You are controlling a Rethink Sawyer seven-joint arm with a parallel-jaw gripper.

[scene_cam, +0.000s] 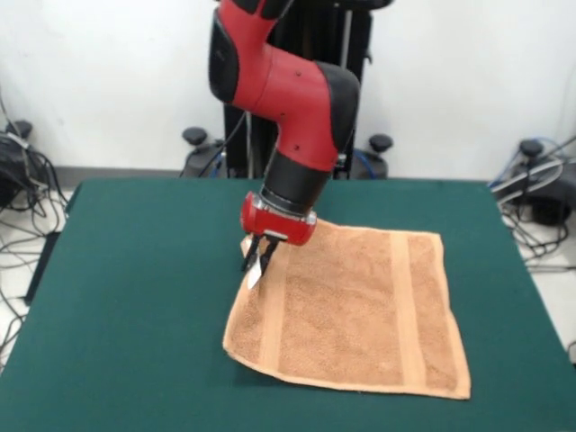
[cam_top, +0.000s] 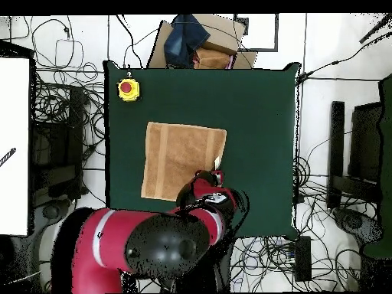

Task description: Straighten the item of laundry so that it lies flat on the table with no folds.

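Note:
The orange-tan towel (scene_cam: 355, 310) lies spread on the green table (scene_cam: 135, 297), right of centre, with its two woven bands running front to back. Its far left corner is raised off the table. My gripper (scene_cam: 257, 262) stands at that corner with its fingers close together, shut on the towel's edge, and a white tag (scene_cam: 255, 278) hangs just below the tips. In the overhead view the towel (cam_top: 180, 157) shows with the tag (cam_top: 217, 161) at its right edge. My arm hides the towel's nearest corner there.
A red stop button on a yellow box (cam_top: 128, 89) sits at a table corner. A cardboard box with dark cloth (cam_top: 200, 40) stands beyond the table's far edge. Cables and stands lie on the floor around the table (cam_top: 260, 99).

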